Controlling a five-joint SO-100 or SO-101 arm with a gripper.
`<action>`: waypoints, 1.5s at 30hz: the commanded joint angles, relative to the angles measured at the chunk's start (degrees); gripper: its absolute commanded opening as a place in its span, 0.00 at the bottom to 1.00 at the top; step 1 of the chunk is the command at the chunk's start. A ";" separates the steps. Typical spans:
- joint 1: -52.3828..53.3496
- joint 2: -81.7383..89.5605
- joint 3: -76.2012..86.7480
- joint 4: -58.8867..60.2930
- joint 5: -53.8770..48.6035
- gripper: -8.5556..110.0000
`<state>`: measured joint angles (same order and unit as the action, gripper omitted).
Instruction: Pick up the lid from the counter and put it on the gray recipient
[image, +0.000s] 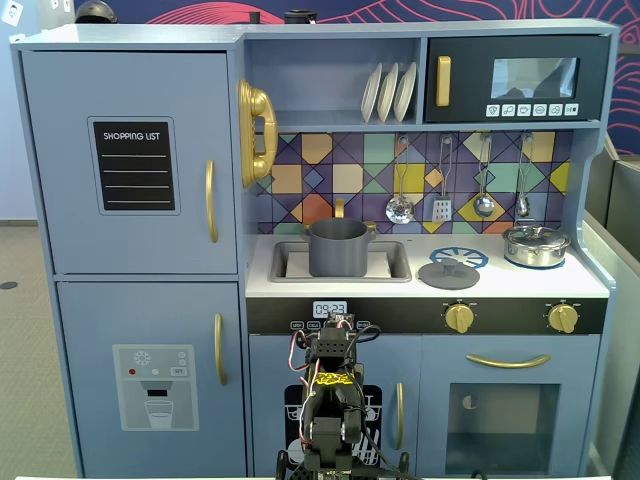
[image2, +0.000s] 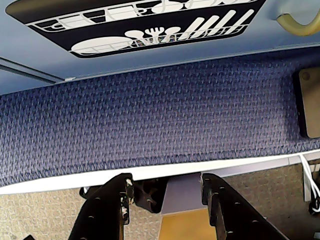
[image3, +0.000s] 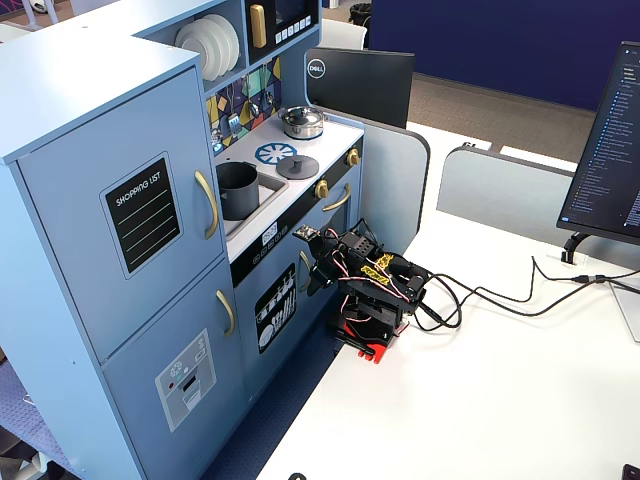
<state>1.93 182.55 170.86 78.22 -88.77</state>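
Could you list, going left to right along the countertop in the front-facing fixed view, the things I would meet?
Gray recipient standing in the sink → the lid lying flat on the counter → shiny silver pot at the right end.

Lots of open air above the lid (image: 448, 272), flat on the worktop (image: 590, 285) with bare space all around. Just right of it, the shiny pot (image: 536, 245); behind, spoons (image: 400, 208) hanging low from the wall. To the left, the gray recipient (image: 338, 247) standing in the sink (image: 398, 270), open on top. A shelf (image: 330, 121) hanging high over everything, so plenty of room beneath it. Down low, the end effector (image2: 167, 195) folded near the cabinet front (image2: 150, 55).
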 joint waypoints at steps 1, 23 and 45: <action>-0.62 -0.35 1.14 9.40 1.49 0.07; 5.62 -21.80 -40.52 7.65 -4.57 0.07; 35.86 -22.59 -32.87 -59.94 -1.14 0.18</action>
<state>34.28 161.81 137.37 26.81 -91.76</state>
